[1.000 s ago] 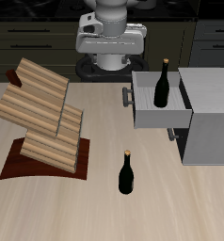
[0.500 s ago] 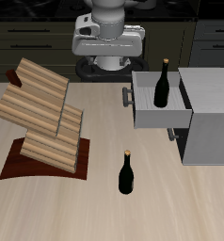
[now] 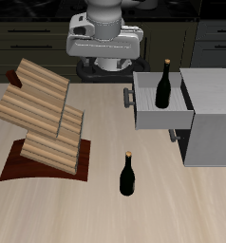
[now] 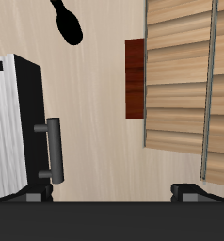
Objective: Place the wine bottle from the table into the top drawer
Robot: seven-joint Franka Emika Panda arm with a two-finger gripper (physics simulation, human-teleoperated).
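Observation:
A near-black wine bottle (image 3: pixel 128 175) with a tan cork stands upright on the beige table (image 3: pixel 181 204), near the front edge; it also shows in the wrist view (image 4: pixel 67 24). A look-alike bottle (image 3: pixel 164 85) stands inside the top drawer (image 3: pixel 159 119), which is pulled out of the grey cabinet (image 3: pixel 212 128). The drawer (image 4: pixel 15 113) and its dark bar handle (image 4: pixel 55 149) show in the wrist view. My gripper (image 3: pixel 105 47) hangs high at the back of the table, far from both bottles. In the wrist view the gripper (image 4: pixel 114 193) is open and empty, its fingertips (image 4: pixel 34 194) wide apart.
A slatted wooden rack (image 3: pixel 44 114) on a dark red base (image 3: pixel 20 169) stands across the table from the cabinet; it fills much of the wrist view (image 4: pixel 184 85). The lower drawer's handle (image 3: pixel 175 136) sticks out below the open drawer.
My arm has come forward a little and drifted slightly away from the cabinet side. Both bottles, the drawer and the rack have not moved.

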